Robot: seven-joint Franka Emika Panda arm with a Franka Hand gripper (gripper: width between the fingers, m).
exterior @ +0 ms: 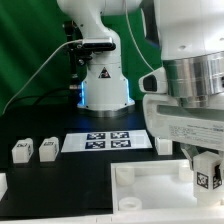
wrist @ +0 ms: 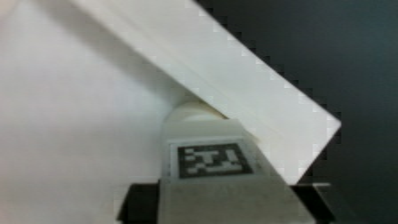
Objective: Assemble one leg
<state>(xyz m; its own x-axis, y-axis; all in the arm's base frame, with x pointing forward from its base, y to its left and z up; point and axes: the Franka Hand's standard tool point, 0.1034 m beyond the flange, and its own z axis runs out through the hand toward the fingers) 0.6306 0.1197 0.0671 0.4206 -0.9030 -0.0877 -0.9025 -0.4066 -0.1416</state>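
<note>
My gripper (exterior: 203, 163) is shut on a leg (exterior: 208, 176), a small white block with a black-and-white marker on its face. It holds the leg at the large white square tray-like part (exterior: 150, 192), near that part's corner at the exterior view's right. In the wrist view the leg (wrist: 217, 150) sits between my dark fingers (wrist: 150, 202), its far end against a raised white edge of the tray-like part (wrist: 249, 75). I cannot tell whether the leg is seated in the part.
Two loose legs (exterior: 22, 150) (exterior: 47, 149) lie at the exterior view's left, another (exterior: 163, 143) beside the marker board (exterior: 108, 142), and a white piece (exterior: 2, 184) shows at the left edge. The robot base (exterior: 102, 80) stands behind.
</note>
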